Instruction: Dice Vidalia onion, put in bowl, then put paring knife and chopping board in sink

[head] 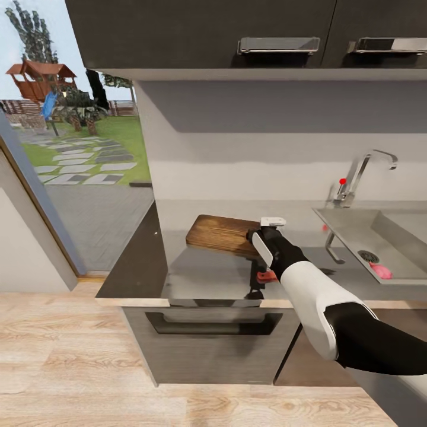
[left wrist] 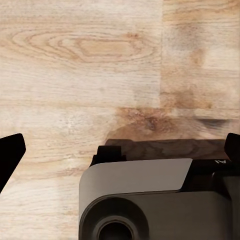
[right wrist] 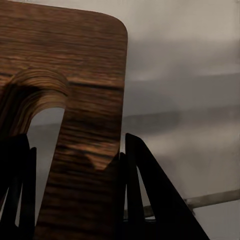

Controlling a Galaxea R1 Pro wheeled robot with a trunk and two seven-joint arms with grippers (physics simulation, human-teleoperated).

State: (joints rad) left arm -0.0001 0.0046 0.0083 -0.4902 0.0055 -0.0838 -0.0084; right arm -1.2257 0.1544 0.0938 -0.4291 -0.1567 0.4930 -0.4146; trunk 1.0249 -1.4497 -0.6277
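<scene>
My right gripper [head: 259, 238] is shut on the chopping board [head: 220, 233], a dark brown wooden rectangle, clamping the short edge by its oval handle slot. The right wrist view has the board [right wrist: 85, 100] between the black fingers [right wrist: 142, 180] of the right gripper [right wrist: 75, 140], and the grey countertop [right wrist: 190, 125] shows through the slot. Under that wrist, the paring knife [head: 265, 277] with its red handle lies near the countertop's [head: 196, 273] front edge. The sink [head: 356, 228] sits to the right. My left gripper [left wrist: 120, 150] hangs open over the wooden floor. The Vidalia onion is in the sink, and the bowl is out of view.
A chrome tap [head: 356, 175] with a red dot stands behind the sink. The small pink onion [head: 381, 271] lies in the basin near the drain [head: 367, 256]. Dark wall cabinets [head: 201, 29] hang overhead, and a glass door [head: 59, 136] to a garden is on the left.
</scene>
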